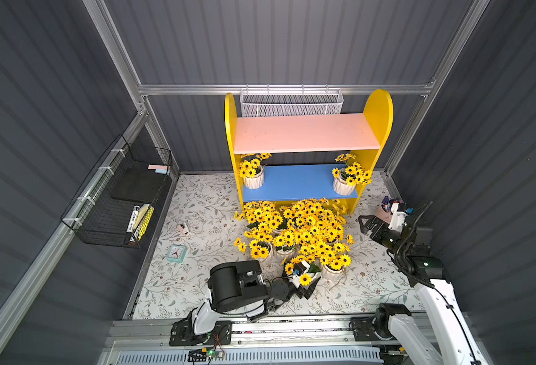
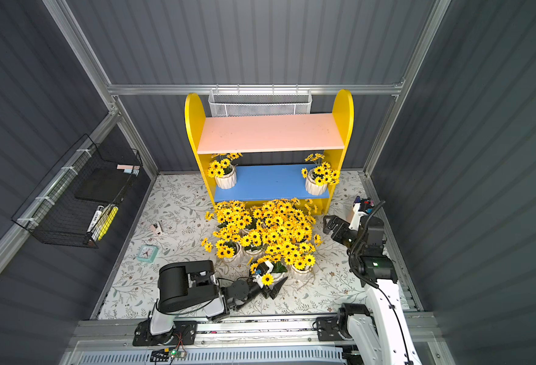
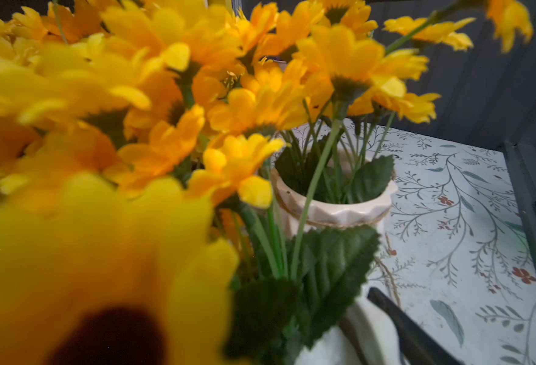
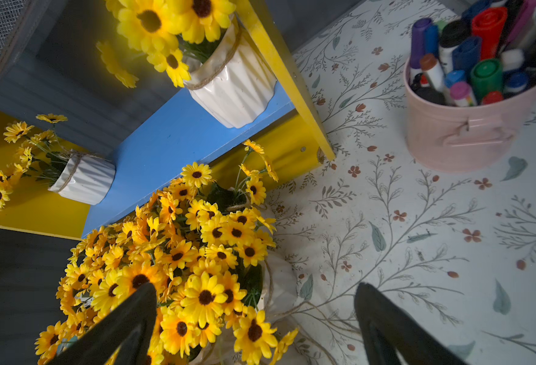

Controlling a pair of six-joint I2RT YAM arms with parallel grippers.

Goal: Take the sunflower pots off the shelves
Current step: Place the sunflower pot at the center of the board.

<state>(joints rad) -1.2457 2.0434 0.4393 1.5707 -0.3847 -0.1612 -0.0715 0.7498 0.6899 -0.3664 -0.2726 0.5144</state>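
A small set of shelves (image 1: 377, 126) with yellow round-topped sides stands at the back of a floral-patterned tabletop (image 1: 203, 202). Below its pink upper board (image 1: 304, 132), the blue lower board (image 1: 298, 183) carries two sunflower pots, both upright: one (image 1: 254, 180) at the left end and one (image 1: 344, 186) at the right end.

The other pots crowd together in a cluster (image 1: 295, 230) on the tabletop just in front of the shelves. Their yellow, dark-centred blooms form a dense mass that hides most of the white ribbed sides.

The left fingers (image 1: 313, 286) reach in low at the near edge of that cluster, at a white pot (image 3: 367, 338). In the left wrist view one dark finger (image 3: 405, 331) lies along the pot's side (the other is hidden behind a large blurred bloom). I cannot tell whether they are pinching it.

The right fingers (image 4: 121, 325) are spread wide with nothing between them. They hover above the tabletop between the cluster and a pink cup of pens (image 4: 462, 132), near the right end of the shelves.
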